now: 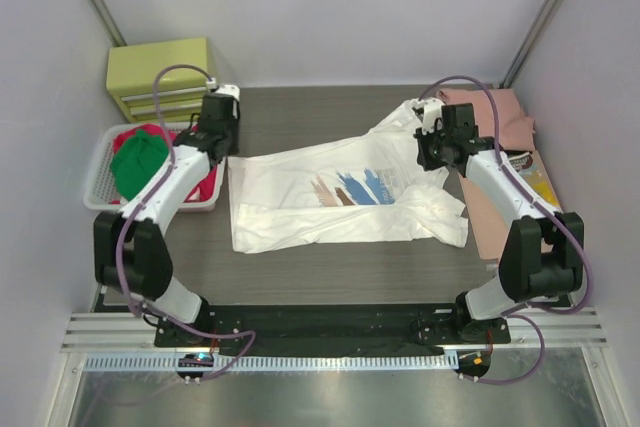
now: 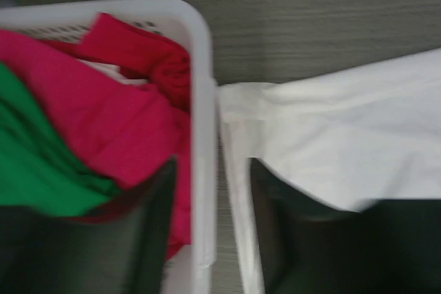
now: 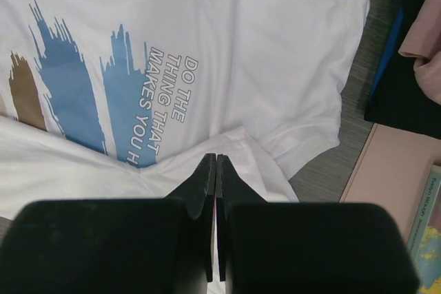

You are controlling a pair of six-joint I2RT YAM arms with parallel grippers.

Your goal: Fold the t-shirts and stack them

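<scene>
Since the parted left end effector [image 2: 212, 166] is moving high above the white slotted plastic basket [image 2: 200, 39], closing may clamp air, not the white brush-stroke-printed cloth t-shirt [image 2: 344, 135]; the right end effector [image 3: 216, 160] is pressed together.

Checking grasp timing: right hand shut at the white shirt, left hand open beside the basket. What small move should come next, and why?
Probably nudge the left hand away from the basket and down onto the white t-shirt edge before closing: the basket wall is below its open fingers, while the right hand looks shut on nothing above the shirt.
</scene>
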